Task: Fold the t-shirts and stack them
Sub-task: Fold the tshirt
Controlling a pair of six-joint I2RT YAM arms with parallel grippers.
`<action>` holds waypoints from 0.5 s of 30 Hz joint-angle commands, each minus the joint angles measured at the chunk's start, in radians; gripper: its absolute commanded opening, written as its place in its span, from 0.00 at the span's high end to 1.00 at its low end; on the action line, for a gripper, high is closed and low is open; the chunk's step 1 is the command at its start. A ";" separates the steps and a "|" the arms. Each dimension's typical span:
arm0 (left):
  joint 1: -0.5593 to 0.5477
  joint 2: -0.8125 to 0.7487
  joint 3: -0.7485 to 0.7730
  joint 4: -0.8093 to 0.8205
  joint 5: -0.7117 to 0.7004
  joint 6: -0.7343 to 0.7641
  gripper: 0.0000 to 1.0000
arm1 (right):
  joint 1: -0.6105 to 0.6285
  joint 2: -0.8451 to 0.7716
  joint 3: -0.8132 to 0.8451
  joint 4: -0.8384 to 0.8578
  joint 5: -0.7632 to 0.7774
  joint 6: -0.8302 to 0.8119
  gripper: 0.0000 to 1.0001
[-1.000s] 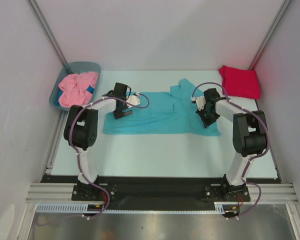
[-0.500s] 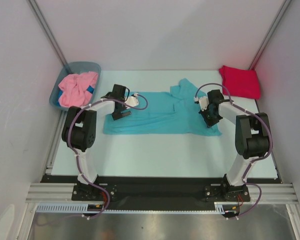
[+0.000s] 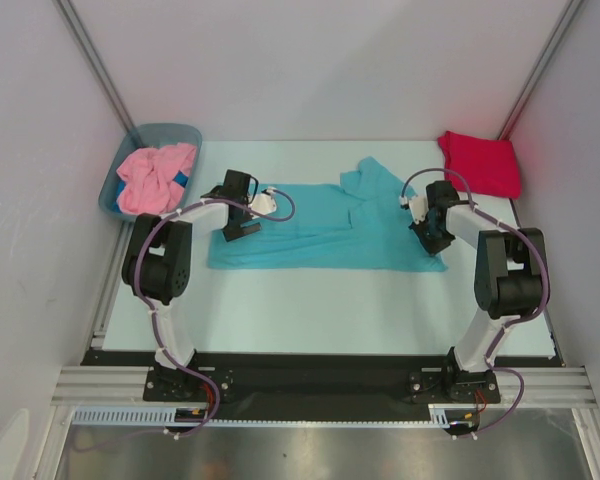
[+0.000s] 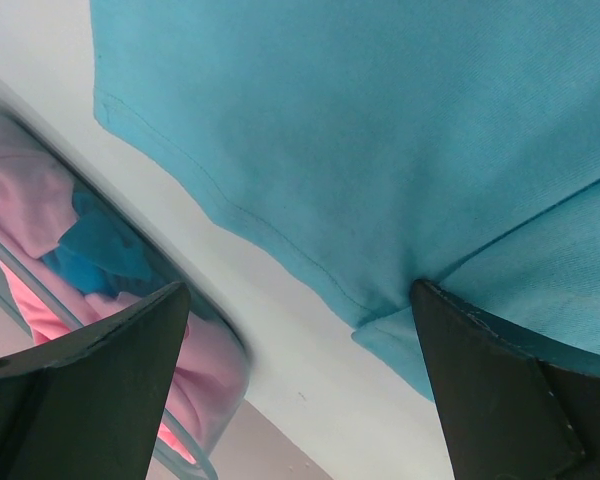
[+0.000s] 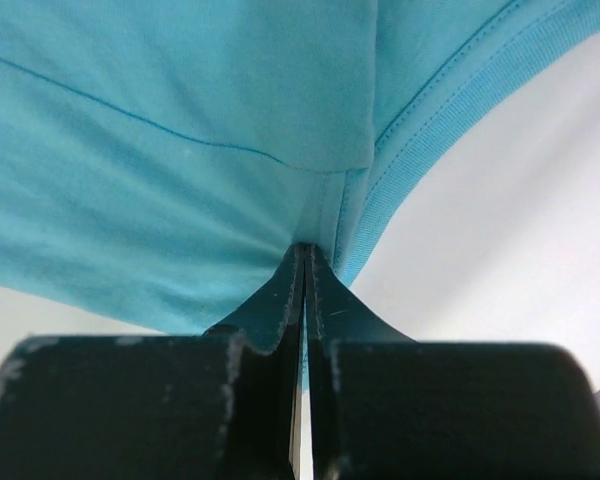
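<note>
Top view: the right tool (image 3: 436,238) has shifted further away from the tub (image 3: 113,190) than a second ago, dragging the far edge of the turquoise t-shirt (image 3: 320,235) with it. That edge now lies a bit further out on the tabletop (image 3: 320,310). The left tool (image 3: 240,226) has barely moved and sits over the shirt's tub-side end. The turquoise shirt is spread flat, just beside the tub and stretching away from it, with a sleeve and collar bunched at the far back part. The pink t-shirt (image 3: 152,175) is crumpled inside the tub. The red t-shirt (image 3: 480,162) is folded at the back corner, well apart from the tub.

Left wrist view: the fingers (image 4: 90,400) are spread wide apart with nothing between them, above the shirt's stitched hem. The cloth is smooth, with a small fold at the edge by the other finger. The tub wall is near, with pink cloth and a scrap of blue showing through it.

Right wrist view: the fingers (image 5: 265,300) are pressed together, clamped on a pinch of turquoise cloth. Creases fan out from the pinch, and the ribbed hem runs just beside it.
</note>
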 commanded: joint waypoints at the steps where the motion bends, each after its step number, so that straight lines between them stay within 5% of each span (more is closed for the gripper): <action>1: 0.020 -0.016 -0.037 -0.071 -0.006 0.012 0.00 | -0.030 0.013 0.013 -0.077 0.106 -0.035 1.00; 6: 0.022 -0.013 -0.022 -0.068 -0.007 0.010 0.00 | -0.045 0.024 0.002 -0.065 0.134 -0.084 1.00; 12: 0.026 -0.048 0.021 -0.071 -0.012 -0.008 0.00 | -0.024 -0.020 0.245 -0.223 -0.050 0.011 0.90; 14: 0.026 -0.077 0.046 -0.083 -0.009 -0.025 0.00 | 0.024 -0.036 0.377 -0.278 -0.067 0.027 0.80; 15: 0.026 -0.109 0.079 -0.086 -0.006 -0.034 0.00 | 0.044 -0.037 0.426 -0.294 -0.066 0.028 0.63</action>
